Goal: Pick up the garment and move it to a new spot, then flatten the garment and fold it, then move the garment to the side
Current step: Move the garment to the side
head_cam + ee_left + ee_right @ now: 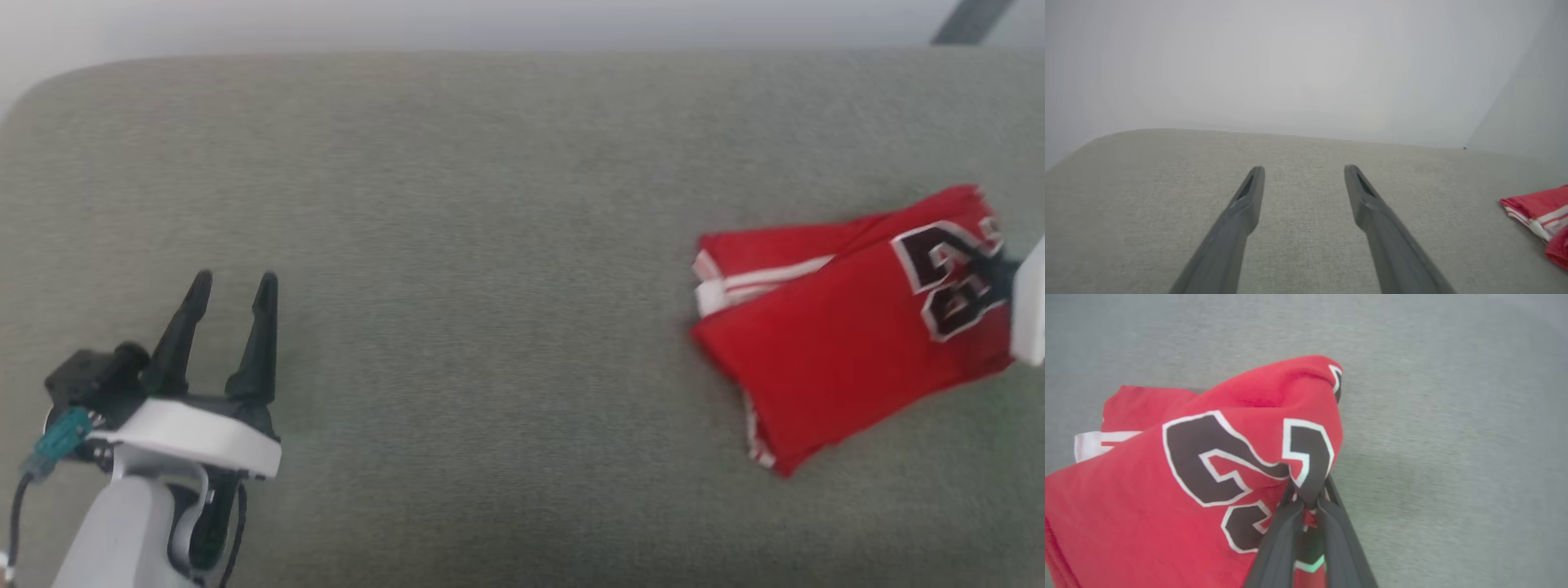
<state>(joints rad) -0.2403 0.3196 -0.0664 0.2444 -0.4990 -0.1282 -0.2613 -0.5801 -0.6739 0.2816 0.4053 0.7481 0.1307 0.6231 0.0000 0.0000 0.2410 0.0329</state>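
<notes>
Head view, working across the grey-green pad point(490, 163). Over the pad's left near corner I saw the left gripper point(234, 279), fingers spread wide with nothing between them, well apart from the garment point(824, 343). The garment was folded into a compact red bundle with white striped trim showing, and it lay on the pad's right part. At the pad's right edge, the right gripper point(1310, 498) had its fingers pressed together at the dark number, pinching a bunched fold of cloth.

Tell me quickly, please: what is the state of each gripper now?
Left gripper: open, holding nothing.
Right gripper: shut on the garment.
</notes>
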